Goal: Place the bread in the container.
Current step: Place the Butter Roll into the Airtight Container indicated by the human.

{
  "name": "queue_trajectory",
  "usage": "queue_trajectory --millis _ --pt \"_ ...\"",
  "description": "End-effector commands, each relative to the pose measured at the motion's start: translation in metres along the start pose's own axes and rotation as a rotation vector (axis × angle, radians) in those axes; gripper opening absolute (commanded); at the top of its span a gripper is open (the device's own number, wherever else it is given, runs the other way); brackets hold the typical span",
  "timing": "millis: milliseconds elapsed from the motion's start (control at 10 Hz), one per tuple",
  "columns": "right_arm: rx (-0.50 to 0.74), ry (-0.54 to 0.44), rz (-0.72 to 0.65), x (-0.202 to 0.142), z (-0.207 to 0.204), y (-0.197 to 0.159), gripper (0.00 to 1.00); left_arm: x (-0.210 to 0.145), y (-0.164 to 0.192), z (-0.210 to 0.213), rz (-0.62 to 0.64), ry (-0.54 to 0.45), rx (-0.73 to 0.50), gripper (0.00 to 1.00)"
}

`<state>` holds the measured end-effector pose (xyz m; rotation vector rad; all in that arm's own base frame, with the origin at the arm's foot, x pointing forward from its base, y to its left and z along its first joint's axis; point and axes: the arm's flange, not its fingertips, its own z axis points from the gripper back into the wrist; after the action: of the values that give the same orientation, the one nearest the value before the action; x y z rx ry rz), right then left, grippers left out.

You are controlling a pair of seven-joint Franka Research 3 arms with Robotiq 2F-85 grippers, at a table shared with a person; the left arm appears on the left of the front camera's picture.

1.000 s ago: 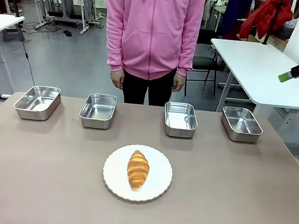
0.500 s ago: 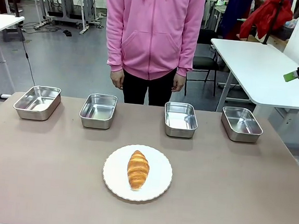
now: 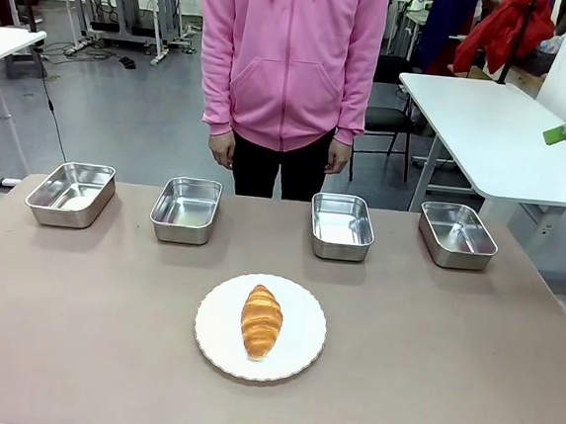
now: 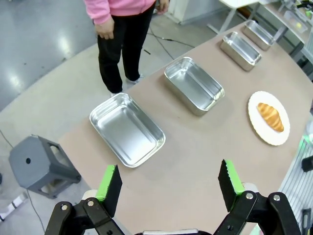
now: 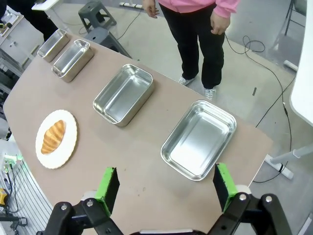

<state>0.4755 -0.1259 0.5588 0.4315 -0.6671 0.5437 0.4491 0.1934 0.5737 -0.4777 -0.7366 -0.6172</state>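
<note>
Your table carries a row of four steel containers along its far side. Nearer, at centre, the white plate holds the bread. Your left tool and right tool hover spread wide, both empty.

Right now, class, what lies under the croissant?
The croissant lies on a round white plate, which sits on the brown table. The plate's middle, directly beneath it, is covered and cannot be seen.
</note>
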Motion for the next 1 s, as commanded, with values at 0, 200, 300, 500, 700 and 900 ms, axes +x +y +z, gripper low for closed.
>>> queue_trajectory --millis 0,200,300,500,700,900 --pt "0.021 -0.019 0.024 0.003 0.0 -0.007 1.0 0.003 -0.014 -0.005 0.041 0.023 0.031 1.0" --pt "0.026 -0.001 0.014 0.003 -0.002 -0.01 1.0 0.005 -0.014 -0.007 0.056 0.024 0.033 1.0" --pt "0.033 0.017 -0.009 0.006 -0.005 -0.014 1.0 0.006 -0.014 -0.009 0.059 0.024 0.017 1.0" --pt "0.008 0.01 -0.004 0.0 -0.001 -0.004 1.0 0.007 -0.007 -0.003 0.039 0.011 0.019 1.0" --pt "0.008 0.01 -0.004 0.0 -0.001 -0.004 1.0 0.007 -0.007 -0.003 0.039 0.011 0.019 1.0" --pt "0.008 0.01 -0.004 0.0 -0.001 -0.004 1.0 0.007 -0.007 -0.003 0.039 0.011 0.019 1.0"
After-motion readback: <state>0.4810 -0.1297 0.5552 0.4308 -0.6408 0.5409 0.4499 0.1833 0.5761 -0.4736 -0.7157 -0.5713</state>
